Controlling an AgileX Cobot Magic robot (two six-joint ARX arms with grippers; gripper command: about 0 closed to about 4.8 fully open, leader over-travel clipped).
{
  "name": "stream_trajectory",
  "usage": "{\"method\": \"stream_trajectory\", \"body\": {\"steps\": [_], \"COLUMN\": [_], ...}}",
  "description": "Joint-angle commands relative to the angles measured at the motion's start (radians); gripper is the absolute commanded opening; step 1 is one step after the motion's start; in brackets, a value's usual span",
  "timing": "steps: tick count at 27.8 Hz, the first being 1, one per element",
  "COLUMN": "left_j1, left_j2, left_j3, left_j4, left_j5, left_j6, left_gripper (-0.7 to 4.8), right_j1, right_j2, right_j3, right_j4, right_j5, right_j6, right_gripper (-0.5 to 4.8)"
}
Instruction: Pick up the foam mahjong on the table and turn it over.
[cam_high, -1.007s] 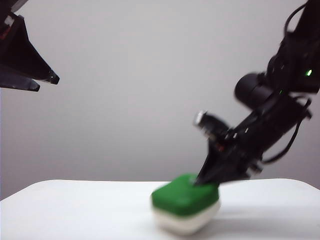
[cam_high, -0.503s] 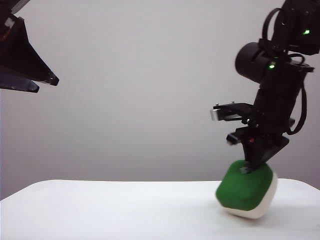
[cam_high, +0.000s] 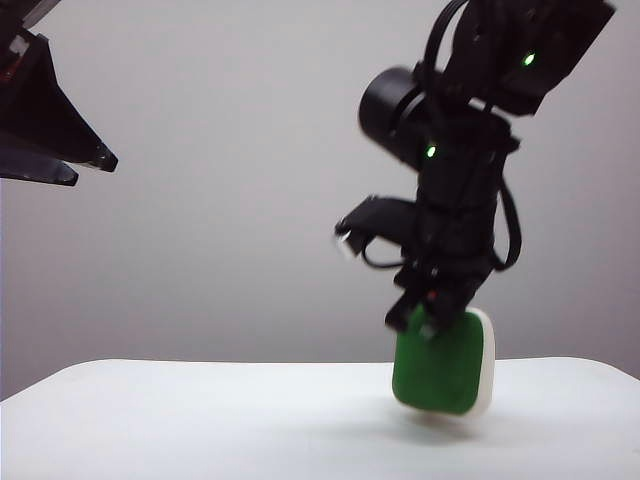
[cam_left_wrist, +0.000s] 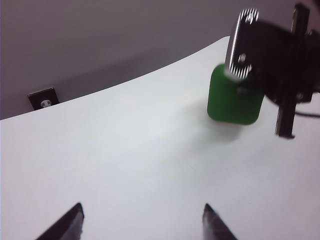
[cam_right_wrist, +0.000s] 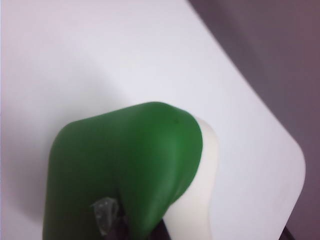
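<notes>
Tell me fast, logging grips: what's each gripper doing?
Left gripper: open, empty, high at the left.
Right gripper: shut on the foam mahjong, lifted above the table.

Exterior view: set low, near tabletop height, facing across the plain white smooth table toward a bare grey wall; moderate range.

Left wrist view: mounted high, angled down over the table past the open left gripper; far range.

Right wrist view: pointed down, very close to the chunky soft tile, half dark green and half white, pinched by the closed right gripper.

Shared by all three: tile and surrounding tabletop. Shared by exterior and left wrist views: right gripper.
</notes>
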Motion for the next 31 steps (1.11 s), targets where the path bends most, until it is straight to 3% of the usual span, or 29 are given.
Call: {"method": "stream_trajectory", "body": {"steps": [1,6,10,15,17,31], "left_j1": [-0.001,-0.001,-0.001,-0.001,-0.001,-0.001], "left_j2": [0.0,0.0,0.0,0.0,0.0,0.0], "left_j3": [0.003,0.003,0.003,0.003,0.003,0.003], "left_j4": [0.002,0.001,0.001,0.0,-0.003,-0.032], "left_j5": [0.003,0.003,0.003,0.003,0.003,0.003], "left_j6": [-0.021,-0.022,-0.022,-0.023,-0.023,-0.023], "left_gripper": [3.05,3.05,3.05,3.05,3.05,3.05], "right_j1": [0.029,0.085,0.145,0.214,0.223,0.206], "right_j2": [0.042,0.048,0.038,0.034,0.025,-0.054], "right_j3": [0.002,0.003,0.003,0.005,0.023,0.128], "right_j4": [0.008,0.01,-0.006,-0.007,-0.024,-0.109], "right_j5": [0.079,0.05,-0.065,-0.185,-0.256,-0.279], "right_j6": [0.002,0.009,0.013,0.087,0.135,0.204], "right_gripper": [-0.05,0.07,1.23,1.23,1.53,1.59]}}
